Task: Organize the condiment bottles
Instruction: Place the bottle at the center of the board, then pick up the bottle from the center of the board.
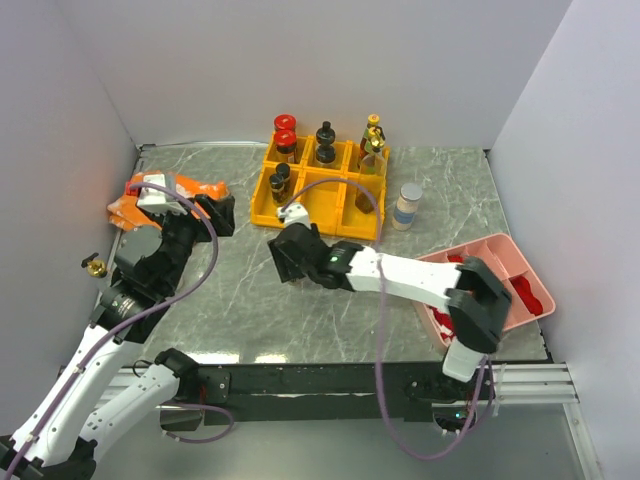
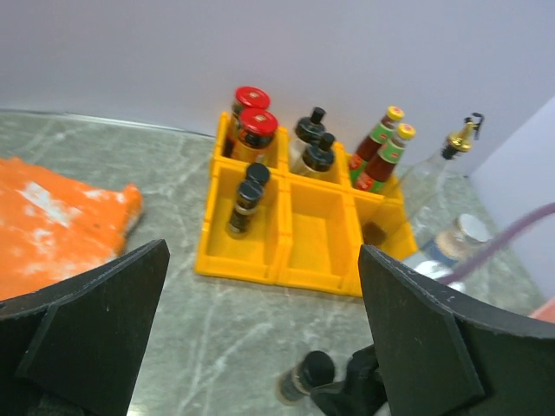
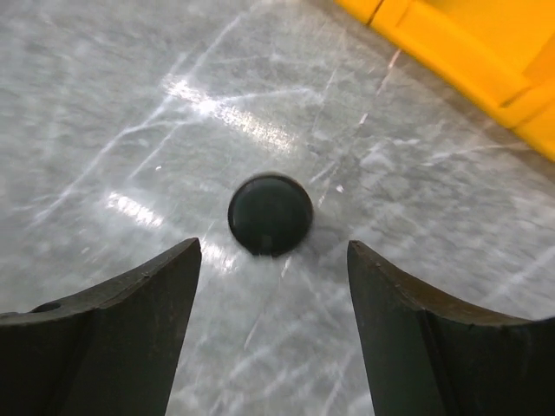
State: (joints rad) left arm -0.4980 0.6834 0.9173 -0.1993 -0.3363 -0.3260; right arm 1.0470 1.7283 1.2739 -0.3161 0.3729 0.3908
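Observation:
A yellow six-bin organizer stands at the back middle. It holds two red-capped jars, two black-capped bottles, two yellow-green-capped bottles, two small dark bottles and a tall clear bottle with a gold pourer. A silver-capped jar stands on the table to its right. A small black-capped bottle stands upright in front of the organizer, and it also shows in the left wrist view. My right gripper is open just above and beside it. My left gripper is open and empty.
An orange cloth lies at the back left beside my left gripper. A pink divided tray with red packets sits at the front right. White walls close the table on three sides. A small gold-topped object sits at the left edge.

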